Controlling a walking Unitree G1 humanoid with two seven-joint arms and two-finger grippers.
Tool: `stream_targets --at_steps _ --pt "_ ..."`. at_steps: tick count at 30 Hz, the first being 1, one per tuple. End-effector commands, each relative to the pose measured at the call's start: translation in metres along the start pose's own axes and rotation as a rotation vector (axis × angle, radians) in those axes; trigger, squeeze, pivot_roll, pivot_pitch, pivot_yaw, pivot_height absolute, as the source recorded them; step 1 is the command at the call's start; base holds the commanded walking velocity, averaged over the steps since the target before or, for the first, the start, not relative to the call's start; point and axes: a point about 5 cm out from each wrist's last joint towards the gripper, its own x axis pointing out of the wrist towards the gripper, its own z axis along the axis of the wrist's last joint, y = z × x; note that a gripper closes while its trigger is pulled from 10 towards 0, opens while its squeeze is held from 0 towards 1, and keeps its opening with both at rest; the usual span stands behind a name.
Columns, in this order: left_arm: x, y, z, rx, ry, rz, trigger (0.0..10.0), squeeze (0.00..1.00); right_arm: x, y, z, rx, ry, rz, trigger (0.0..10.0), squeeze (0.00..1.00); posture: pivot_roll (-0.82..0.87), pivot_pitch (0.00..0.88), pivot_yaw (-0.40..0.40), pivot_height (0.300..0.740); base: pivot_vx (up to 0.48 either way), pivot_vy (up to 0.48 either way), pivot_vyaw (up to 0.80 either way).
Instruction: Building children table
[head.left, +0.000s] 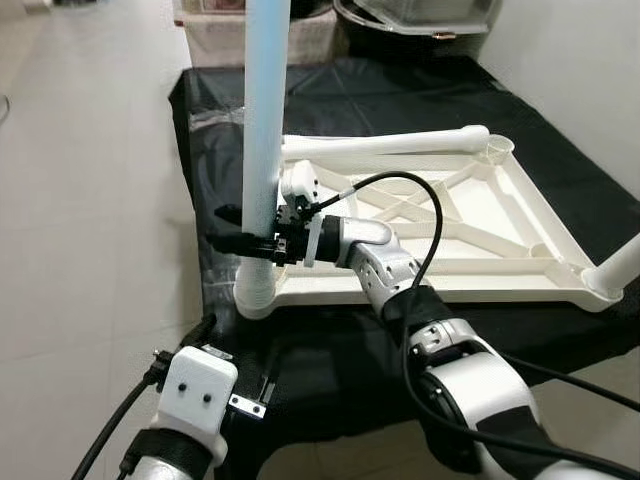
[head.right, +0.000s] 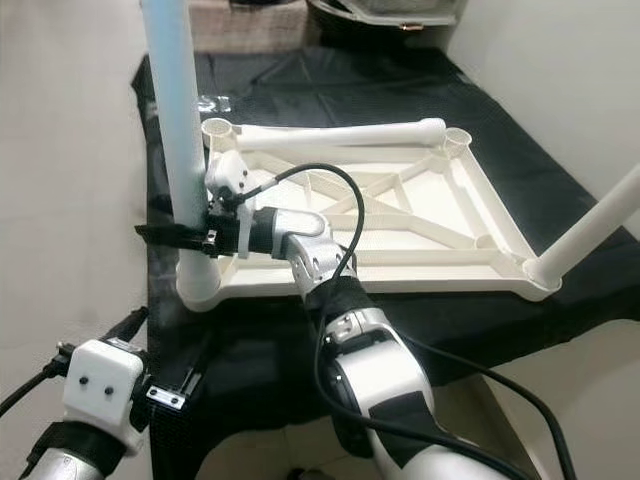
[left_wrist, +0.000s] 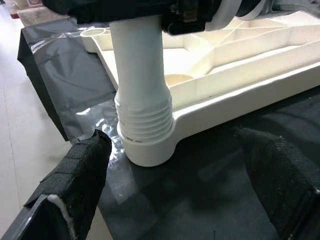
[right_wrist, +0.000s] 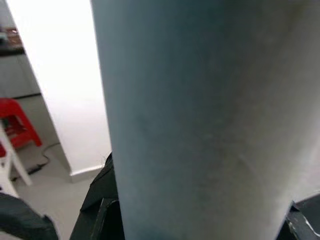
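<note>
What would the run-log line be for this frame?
step: leg fitting | right gripper: shut on upright leg in corner socket | left gripper: open, near socket | tabletop: upside down on black cloth

Black-draped table; white tabletop frame lying inverted on it.

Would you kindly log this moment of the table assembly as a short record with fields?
Work surface: black cloth-covered table
Tabletop frame: white, upside down, ribs showing
Upright leg: pale blue-white, standing in the near-left corner socket, threads partly visible
Second leg: standing in the near-right corner, leaning
Loose leg: lying along the far edge
Right gripper: clamped on the upright leg low down
Left gripper: open, apart from the socket, holding nothing
</note>
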Motion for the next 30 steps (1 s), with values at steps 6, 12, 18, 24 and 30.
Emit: stream_targets --at_steps 6,12,18,24,30 --pt "-0.003 -0.001 0.001 0.004 0.019 -0.009 10.0 0.0 0.009 0.017 -0.017 -0.012 0.104 0.222 0.0 0.0 0.16 0.237 -0.114 0.74 0.0 0.0 0.0" --pt "-0.005 -0.003 0.003 0.004 0.028 -0.017 10.0 0.0 0.014 0.027 -0.018 -0.098 0.178 0.384 0.0 0.0 0.16 0.247 -0.105 0.74 0.0 0.0 0.0" --pt "-0.005 -0.004 0.003 0.002 0.034 -0.023 10.0 0.0 0.021 0.027 -0.016 -0.091 0.192 0.409 0.0 0.0 0.15 0.251 -0.104 0.74 0.0 0.0 0.0" --pt "-0.004 -0.007 0.004 -0.006 0.032 -0.025 10.0 0.0 0.03 0.028 -0.015 0.03 0.2 0.467 0.0 0.0 0.15 0.258 -0.115 0.74 0.0 0.0 0.0" --pt "-0.004 -0.008 0.005 -0.013 0.033 -0.02 10.0 0.0 0.031 0.028 -0.015 0.082 0.204 0.482 0.0 0.0 0.15 0.266 -0.12 0.74 0.0 0.0 0.0"
